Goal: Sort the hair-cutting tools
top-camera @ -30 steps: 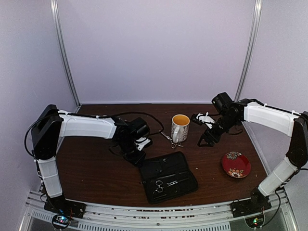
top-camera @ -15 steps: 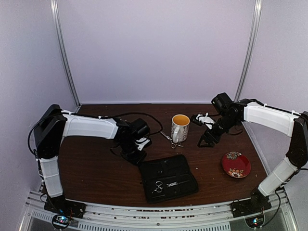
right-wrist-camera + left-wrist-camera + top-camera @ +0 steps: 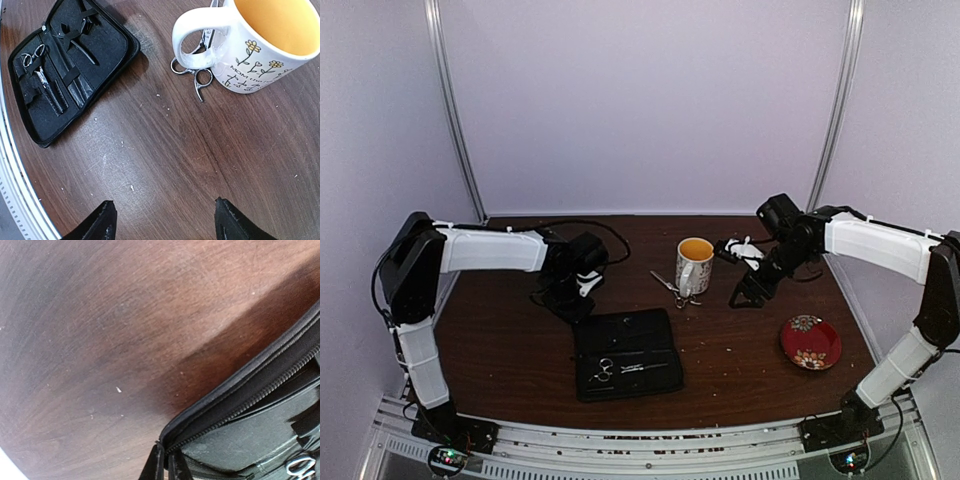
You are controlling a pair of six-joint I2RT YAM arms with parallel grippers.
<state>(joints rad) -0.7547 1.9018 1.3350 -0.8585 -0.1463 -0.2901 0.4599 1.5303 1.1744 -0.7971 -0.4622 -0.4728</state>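
Pinching the zippered black case (image 3: 625,352) at its corner, the left hand (image 3: 165,466) is closed. Silver ring-handled scissors (image 3: 601,370) lie inside it (another pair (image 3: 197,80) sits beyond it, by the glossy mug (image 3: 260,45)). The right hand (image 3: 165,225) gapes wide, empty.

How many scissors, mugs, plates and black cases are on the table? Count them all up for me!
Mug: 1
Plate: 1
Case: 1
Scissors: 2 (the second pair is inside the case)
Total: 5
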